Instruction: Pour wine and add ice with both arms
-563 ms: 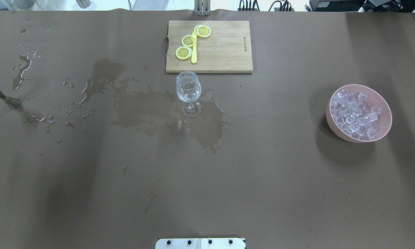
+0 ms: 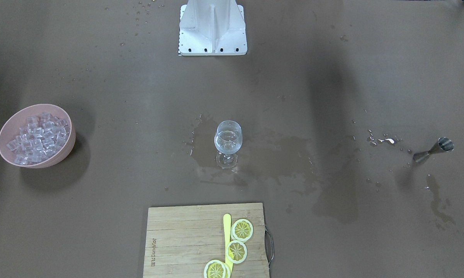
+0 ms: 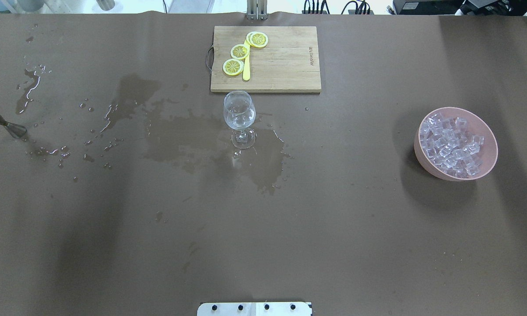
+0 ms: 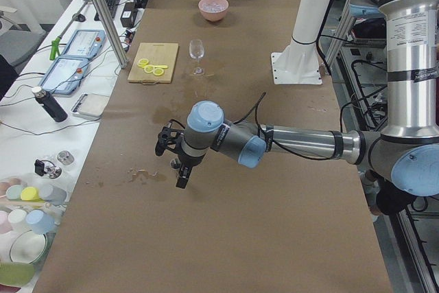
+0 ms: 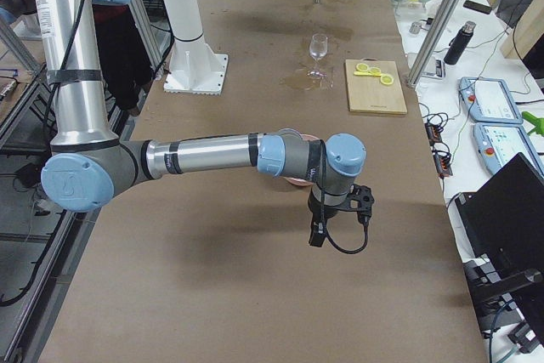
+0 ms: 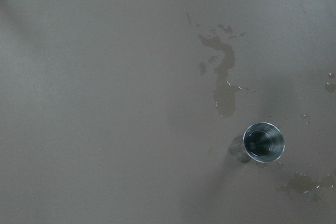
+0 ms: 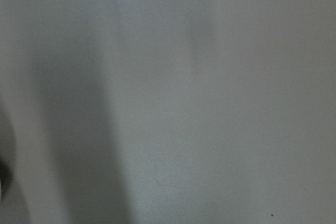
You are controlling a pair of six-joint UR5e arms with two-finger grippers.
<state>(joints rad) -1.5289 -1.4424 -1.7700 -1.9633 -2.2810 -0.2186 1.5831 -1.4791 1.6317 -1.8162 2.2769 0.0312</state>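
- Fingers: mine were wide open; left gripper (image 4: pixel 181 175) and right gripper (image 5: pixel 317 235) showed only side-on.
- Targets?
- Ice (image 3: pixel 451 147) in pink bowl (image 3: pixel 422 159), my right side; wine (image 3: pixel 239 118) in glass (image 3: pixel 243 138) mid-table; jigger (image 6: pixel 263 142) far left. Ice likely next: I'd have gone in slow, cubes slip.

Glass (image 3: pixel 239 115) centre, board (image 3: pixel 285 66) behind; ice (image 3: pixel 452 145) in bowl (image 3: pixel 422 154) right; jigger (image 3: pixel 3 122) far left.

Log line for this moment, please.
glass: upright, little wine | ice: in bowl | jigger: standing, ungripped | table: wet | left gripper: beside jigger, open | right gripper: near bowl, open
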